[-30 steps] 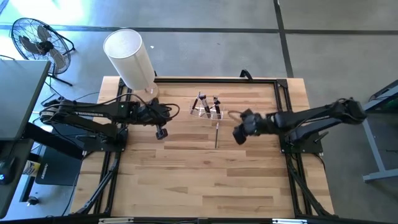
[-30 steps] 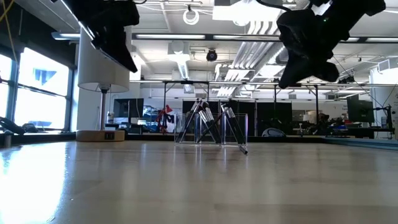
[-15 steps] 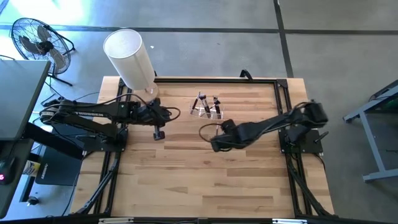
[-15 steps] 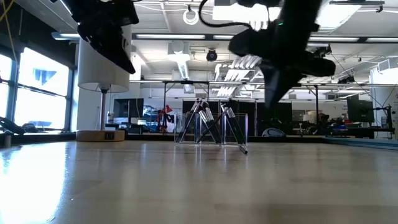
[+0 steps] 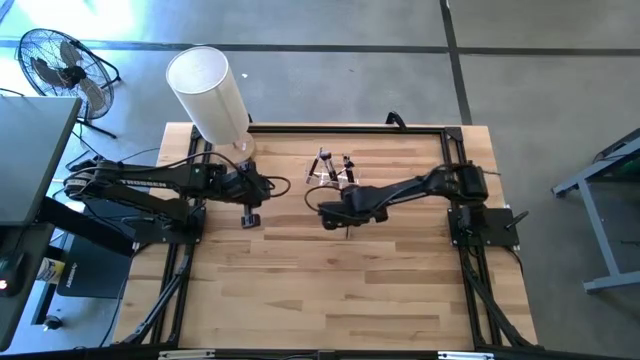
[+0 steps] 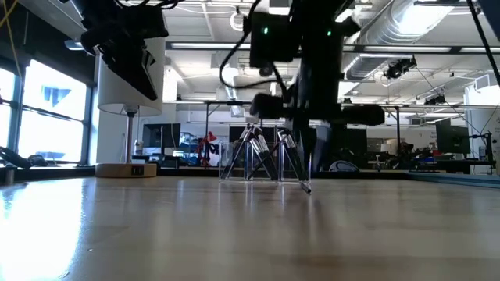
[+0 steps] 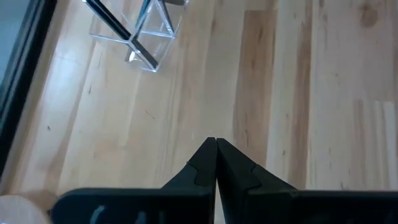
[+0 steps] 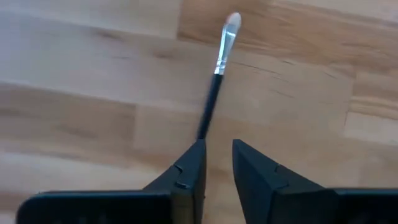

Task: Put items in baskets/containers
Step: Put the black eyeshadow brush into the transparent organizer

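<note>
The right arm has come down and a little to the left over the worktop (image 5: 300, 290) within the last second, and the right gripper (image 5: 331, 215) now hangs low just in front of the clear holder (image 5: 333, 178), right over the one loose brush (image 8: 216, 79) lying flat on the wood. This looks like the approach for the next pickup, with several brushes already leaning inside the holder. In the right wrist view the fingers (image 8: 186, 177) stand slightly apart with nothing between them, the brush's dark handle running out from the gap and its pale tip pointing away; judged from that, the gripper must drop a little further before it can close. The arm is stretched long and nearly level from its base toward the holder. The left gripper (image 5: 250, 217) waits to the left of the holder, near the white cylinder (image 5: 207, 92), its fingers pressed together on nothing.
</note>
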Tool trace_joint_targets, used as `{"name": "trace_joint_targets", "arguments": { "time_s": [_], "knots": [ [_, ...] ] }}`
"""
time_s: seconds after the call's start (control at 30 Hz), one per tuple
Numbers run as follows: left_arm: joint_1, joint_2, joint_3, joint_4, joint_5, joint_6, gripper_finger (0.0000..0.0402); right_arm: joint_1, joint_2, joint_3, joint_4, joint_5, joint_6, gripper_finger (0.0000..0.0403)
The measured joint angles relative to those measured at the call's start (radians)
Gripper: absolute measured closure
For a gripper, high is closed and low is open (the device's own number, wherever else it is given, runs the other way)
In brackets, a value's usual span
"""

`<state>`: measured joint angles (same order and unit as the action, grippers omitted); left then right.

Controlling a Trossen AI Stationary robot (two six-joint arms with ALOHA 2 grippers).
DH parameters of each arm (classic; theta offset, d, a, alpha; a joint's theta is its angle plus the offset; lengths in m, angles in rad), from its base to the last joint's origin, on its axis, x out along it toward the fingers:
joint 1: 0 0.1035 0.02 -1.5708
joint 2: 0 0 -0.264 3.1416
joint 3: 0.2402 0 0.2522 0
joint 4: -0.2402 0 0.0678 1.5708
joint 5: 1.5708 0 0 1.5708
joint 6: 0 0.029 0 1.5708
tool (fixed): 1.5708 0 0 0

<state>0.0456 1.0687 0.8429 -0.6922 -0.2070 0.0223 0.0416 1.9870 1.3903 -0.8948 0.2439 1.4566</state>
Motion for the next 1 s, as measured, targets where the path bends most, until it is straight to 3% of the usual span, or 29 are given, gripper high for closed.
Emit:
{"name": "trace_joint_targets", "arguments": {
  "time_s": [0.27, 0.73, 1.0],
  "knots": [
    [0.0, 0.0, 0.0, 0.001, 0.036, -0.004, 0.0401, -0.024, 0.083, 0.004, 0.033, -0.048, -0.057, 0.0317],
    [0.0, 0.001, 0.0, 0.004, 0.036, -0.005, 0.0401, -0.013, 0.027, -0.003, -0.072, -0.112, -0.097, 0.0361],
    [0.0, 0.001, 0.0, 0.004, 0.035, -0.005, 0.0401, -0.008, -0.039, -0.002, -0.157, -0.03, -0.189, 0.0385]
  ]
}}
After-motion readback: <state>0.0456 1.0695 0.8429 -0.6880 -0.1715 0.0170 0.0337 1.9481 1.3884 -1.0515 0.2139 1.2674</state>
